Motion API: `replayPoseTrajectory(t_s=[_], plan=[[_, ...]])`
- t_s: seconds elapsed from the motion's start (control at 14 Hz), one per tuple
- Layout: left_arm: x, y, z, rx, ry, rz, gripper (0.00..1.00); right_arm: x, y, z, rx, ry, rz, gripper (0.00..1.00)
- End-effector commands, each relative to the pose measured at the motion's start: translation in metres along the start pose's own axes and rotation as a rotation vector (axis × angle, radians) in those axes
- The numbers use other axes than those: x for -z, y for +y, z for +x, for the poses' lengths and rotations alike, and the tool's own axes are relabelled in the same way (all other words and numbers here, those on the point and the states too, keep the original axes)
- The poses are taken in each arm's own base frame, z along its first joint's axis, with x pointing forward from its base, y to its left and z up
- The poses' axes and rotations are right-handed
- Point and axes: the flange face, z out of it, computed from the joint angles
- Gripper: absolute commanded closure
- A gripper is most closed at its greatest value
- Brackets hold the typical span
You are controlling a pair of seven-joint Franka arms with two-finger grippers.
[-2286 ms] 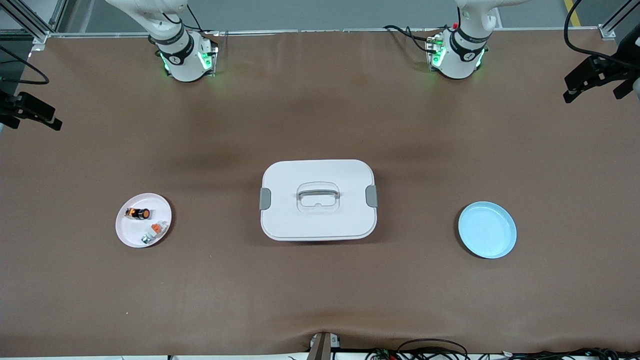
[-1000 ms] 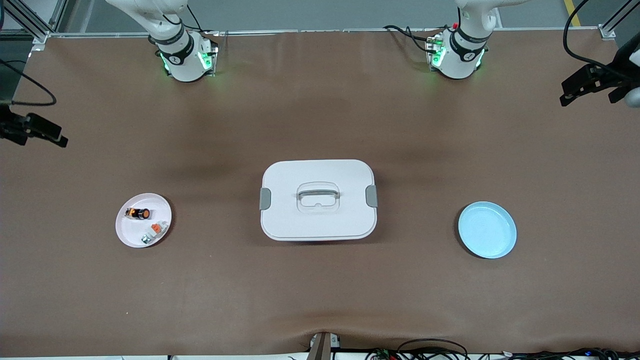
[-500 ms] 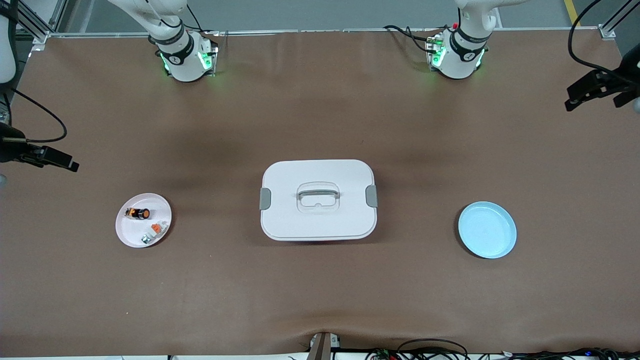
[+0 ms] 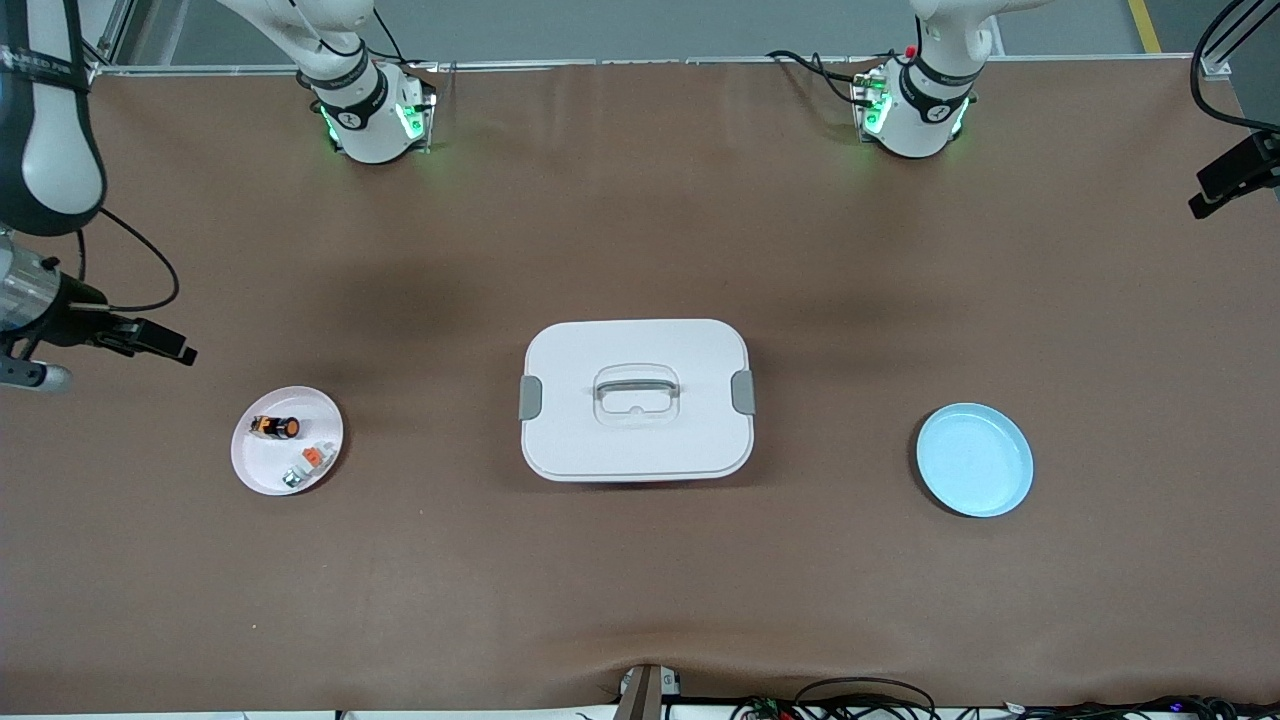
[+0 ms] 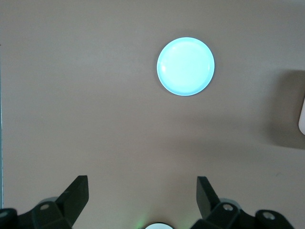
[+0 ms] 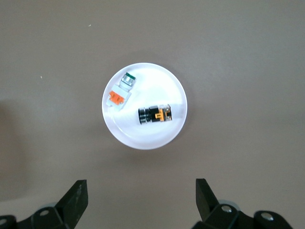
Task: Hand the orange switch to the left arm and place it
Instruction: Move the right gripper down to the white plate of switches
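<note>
The orange switch (image 4: 276, 427) lies on its side on a small white plate (image 4: 250, 465) at the right arm's end of the table. It also shows in the right wrist view (image 6: 155, 114), on the plate (image 6: 147, 138). My right gripper (image 4: 160, 346) hangs open and empty, high over bare table beside that plate; its jaws stand wide apart in the right wrist view (image 6: 140, 195). My left gripper (image 4: 1235, 176) is open and empty, high over the left arm's end of the table (image 5: 143, 195). The white box (image 4: 636, 400) stands closed at the table's middle.
A white-grey part with an orange tab (image 4: 309, 459) shares the white plate with the switch (image 6: 119, 93). An empty light-blue plate (image 4: 974, 460) sits at the left arm's end (image 5: 186, 67). An edge of the box (image 5: 302, 114) shows in the left wrist view.
My right gripper has come in over the table toward the white plate. My left gripper has drifted outward toward the table's end. Nothing on the table has moved.
</note>
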Motion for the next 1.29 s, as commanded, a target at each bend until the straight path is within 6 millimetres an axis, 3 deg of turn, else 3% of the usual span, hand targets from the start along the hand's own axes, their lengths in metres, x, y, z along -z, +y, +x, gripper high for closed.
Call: replayPoseTrajectory(t_s=[0.0,0.43,0.79,1.0,1.21], plan=[[0.005,-0.015,0.000,0.014,-0.002,0.012,0.00,-0.031,0.006,-0.003,0.016,0.017,0.037,0.00],[-0.005,-0.026,0.015,0.039,-0.011,-0.002,0.00,-0.089,0.027,0.008,0.031,0.015,0.117,0.00],[0.000,-0.013,0.026,0.018,0.007,-0.006,0.00,-0.132,0.040,0.014,0.082,0.021,0.103,0.00],[-0.002,-0.014,0.028,0.010,0.005,0.004,0.00,-0.148,0.041,0.017,0.086,0.036,0.093,0.00],[-0.012,-0.012,0.041,0.000,0.025,0.008,0.00,-0.169,0.038,0.022,0.090,0.067,0.075,0.00]])
